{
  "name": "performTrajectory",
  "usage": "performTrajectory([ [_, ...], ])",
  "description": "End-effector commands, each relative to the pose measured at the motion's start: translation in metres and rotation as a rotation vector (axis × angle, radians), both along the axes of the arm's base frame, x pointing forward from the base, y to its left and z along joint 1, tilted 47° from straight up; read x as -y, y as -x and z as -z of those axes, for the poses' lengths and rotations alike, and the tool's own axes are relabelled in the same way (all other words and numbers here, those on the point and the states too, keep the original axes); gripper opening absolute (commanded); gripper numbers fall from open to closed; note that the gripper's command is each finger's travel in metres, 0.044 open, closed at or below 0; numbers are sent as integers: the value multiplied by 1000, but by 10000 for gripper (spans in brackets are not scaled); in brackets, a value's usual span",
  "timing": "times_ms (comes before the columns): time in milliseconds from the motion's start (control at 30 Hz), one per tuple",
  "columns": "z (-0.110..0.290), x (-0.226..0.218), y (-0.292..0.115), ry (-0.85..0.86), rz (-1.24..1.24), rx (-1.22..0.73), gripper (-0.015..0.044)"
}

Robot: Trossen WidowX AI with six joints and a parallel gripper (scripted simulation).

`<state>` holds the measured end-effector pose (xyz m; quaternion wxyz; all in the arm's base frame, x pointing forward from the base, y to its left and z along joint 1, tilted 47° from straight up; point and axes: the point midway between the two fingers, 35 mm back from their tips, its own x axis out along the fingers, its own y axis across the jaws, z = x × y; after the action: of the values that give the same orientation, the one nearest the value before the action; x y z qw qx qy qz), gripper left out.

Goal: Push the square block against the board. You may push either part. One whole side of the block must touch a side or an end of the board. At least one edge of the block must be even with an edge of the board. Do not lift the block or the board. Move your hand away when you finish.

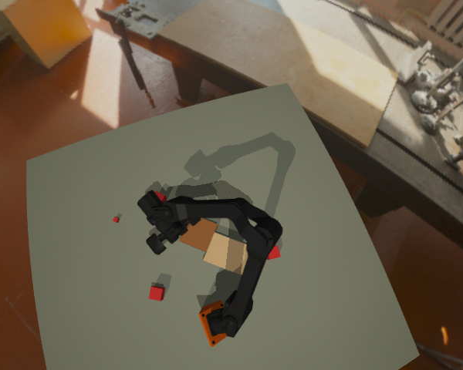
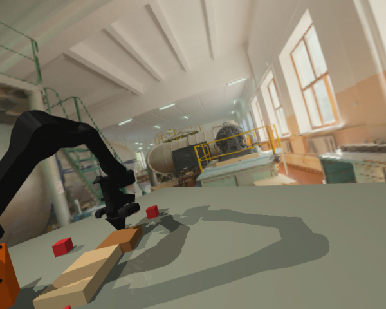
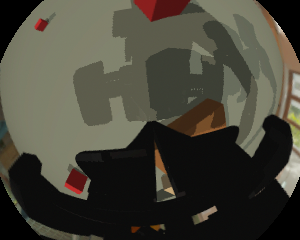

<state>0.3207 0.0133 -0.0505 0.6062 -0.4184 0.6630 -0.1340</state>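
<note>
Block (image 1: 197, 233) and board (image 1: 225, 254) lie together near the middle of the grey tabletop (image 1: 343, 298): the darker brown square block has one side flat against the end of the paler, longer board, and in the exterior view the block's right-hand edge juts out past the board's. Going from left to right in the top view, a tiny red cube (image 1: 116, 219) sits far out on the left, well apart from everything; a bigger red cube (image 1: 157, 292) rests lower down, clear of the board. Next comes the claw (image 1: 175, 234), its fingers pinched together with nothing between them, the tips standing at the block's far side, the side away from the board; whether they touch it I cannot tell. In the exterior view the claw (image 2: 118, 225) points down at the block's (image 2: 121, 238) far end, low over the tabletop. Another red cube (image 1: 160, 196) peeks out just behind the wrist. Right of the block the board stretches toward the arm, partly under its black elbow (image 1: 269, 234). A fourth red cube (image 1: 274, 252) shows just right of the elbow. The orange base (image 1: 211, 322) is bolted down nearer the bottom edge.
</note>
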Motion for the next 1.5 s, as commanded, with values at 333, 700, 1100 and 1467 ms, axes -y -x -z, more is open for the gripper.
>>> performTrajectory([
  [333, 8, -6, -20, 5, -1, -6, 0],
  [700, 14, -13, -36, 5, -1, -4, 0],
  [1100, -24, -52, -31, 3, -1, -5, 0],
  [1467, -47, -30, -38, -21, 166, 179, 0],
])
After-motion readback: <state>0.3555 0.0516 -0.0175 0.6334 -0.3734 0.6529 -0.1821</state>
